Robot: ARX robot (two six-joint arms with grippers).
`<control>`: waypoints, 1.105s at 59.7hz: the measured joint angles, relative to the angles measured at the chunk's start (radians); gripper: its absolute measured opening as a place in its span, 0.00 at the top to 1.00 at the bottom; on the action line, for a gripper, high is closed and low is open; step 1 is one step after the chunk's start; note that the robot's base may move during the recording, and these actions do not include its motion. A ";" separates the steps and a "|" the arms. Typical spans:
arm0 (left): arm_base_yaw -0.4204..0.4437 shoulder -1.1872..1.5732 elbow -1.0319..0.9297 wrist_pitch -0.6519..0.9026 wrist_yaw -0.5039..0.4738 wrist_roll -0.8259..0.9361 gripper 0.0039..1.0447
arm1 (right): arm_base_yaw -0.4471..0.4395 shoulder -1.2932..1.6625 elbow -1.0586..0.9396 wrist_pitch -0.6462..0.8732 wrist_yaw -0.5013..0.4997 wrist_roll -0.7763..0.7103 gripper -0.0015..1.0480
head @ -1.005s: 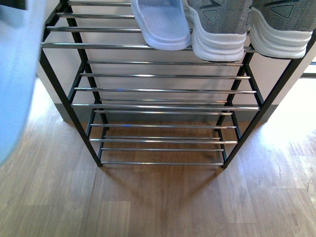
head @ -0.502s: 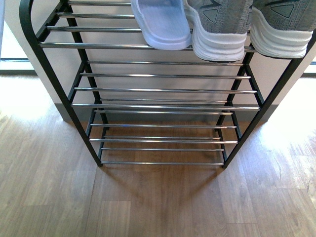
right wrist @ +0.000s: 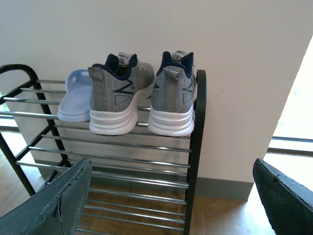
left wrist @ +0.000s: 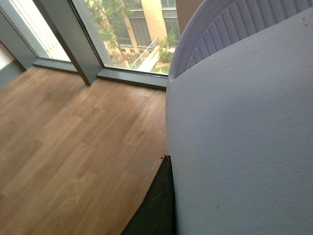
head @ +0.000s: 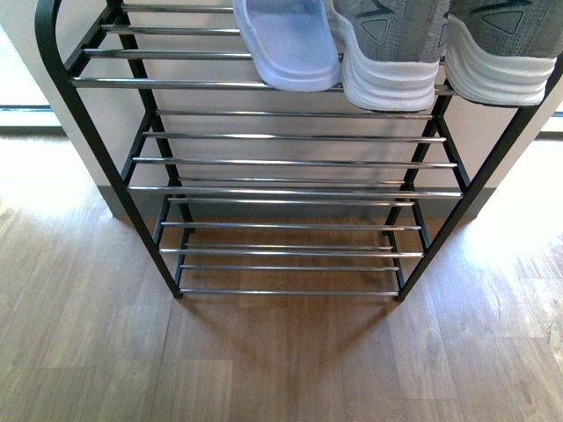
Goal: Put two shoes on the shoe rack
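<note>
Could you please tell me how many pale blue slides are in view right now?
2: one slide sits on the shoe rack beside the grey sneakers; the other slide fills the left wrist view, seemingly held.

Two sneakers [right wrist: 116,100] [right wrist: 173,98], two slides [right wrist: 74,100] [left wrist: 244,137], one rack [head: 281,189]

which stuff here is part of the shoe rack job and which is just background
Job:
shoe rack
slide on the rack
two grey sneakers beside it
slide in the left gripper
open right gripper

Background:
wood floor
white wall
window
</note>
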 joint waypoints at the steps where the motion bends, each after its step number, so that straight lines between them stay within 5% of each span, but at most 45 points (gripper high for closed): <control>1: 0.007 0.002 0.001 0.007 0.010 -0.001 0.99 | 0.000 0.000 0.000 0.000 0.000 0.000 0.09; 17: 0.194 0.237 0.195 0.043 0.333 0.096 0.99 | 0.000 0.000 0.000 0.000 0.000 0.000 0.09; 30: 0.253 0.555 0.597 -0.096 0.460 0.251 0.99 | 0.000 0.000 0.000 0.000 -0.001 0.000 0.09; 49: 0.276 0.867 1.017 -0.310 0.548 0.393 0.99 | 0.000 0.000 0.000 0.000 0.000 0.000 0.09; 66: 0.238 0.886 1.037 -0.370 0.538 0.461 0.99 | 0.000 0.000 0.000 0.000 0.000 0.000 0.09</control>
